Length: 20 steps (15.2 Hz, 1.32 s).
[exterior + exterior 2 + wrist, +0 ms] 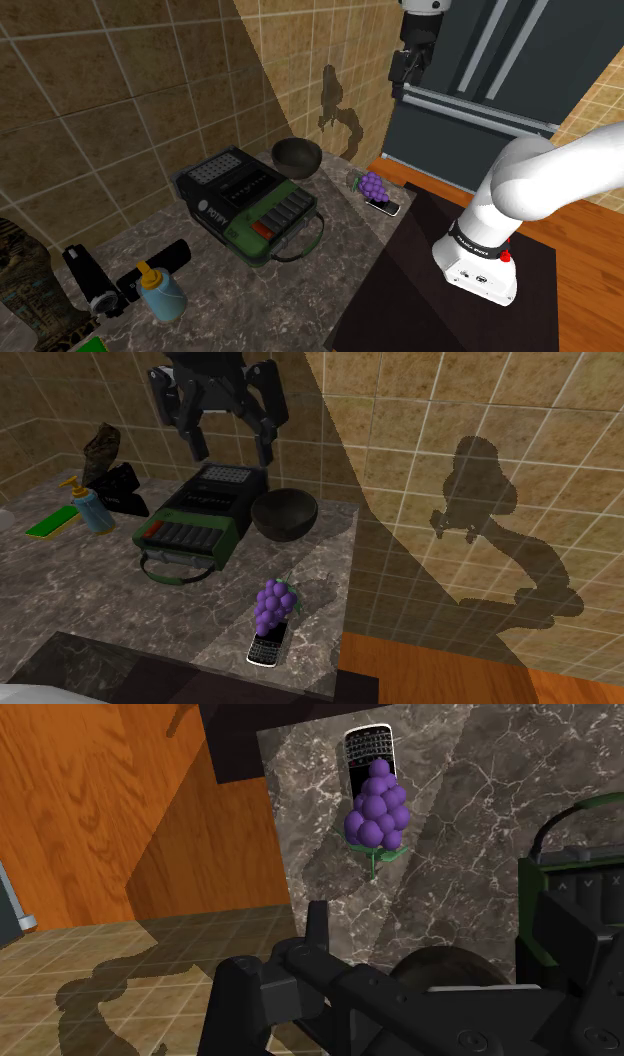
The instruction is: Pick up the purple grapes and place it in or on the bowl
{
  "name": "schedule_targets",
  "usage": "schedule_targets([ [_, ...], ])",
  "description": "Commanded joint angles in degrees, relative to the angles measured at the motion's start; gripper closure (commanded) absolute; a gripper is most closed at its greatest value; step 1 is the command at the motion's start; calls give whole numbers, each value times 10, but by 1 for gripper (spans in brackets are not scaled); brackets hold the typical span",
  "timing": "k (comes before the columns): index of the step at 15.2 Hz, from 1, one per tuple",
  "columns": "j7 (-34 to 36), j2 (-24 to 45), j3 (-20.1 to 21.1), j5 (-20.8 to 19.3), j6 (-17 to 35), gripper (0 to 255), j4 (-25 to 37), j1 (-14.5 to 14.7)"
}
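A rounded white arm (525, 180) is seen, ringed by a dark band (468, 241) and tipped by a black gripper (231, 453).

legible text: none | cassette recorder (250, 205) white label: unreadable

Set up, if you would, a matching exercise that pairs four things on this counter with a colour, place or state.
Things:
1. grapes
2. bowl
3. phone
4. bottle

Descriptions:
A. blue, with a pump top
B. dark and empty, next to the green recorder
C. purple, on a green stalk
D. lying flat, keypad showing

Pairs: 1-C, 2-B, 3-D, 4-A
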Motion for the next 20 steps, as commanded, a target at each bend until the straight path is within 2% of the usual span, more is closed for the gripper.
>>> schedule_targets([
  [1,0,0,0,0,0,0,0,0],
  [11,13,20,44,-42,210,0,-184,16],
  [16,34,74,69,-77,332,0,-250,11],
  [20,68,144,96,-126,438,0,-286,-9],
])
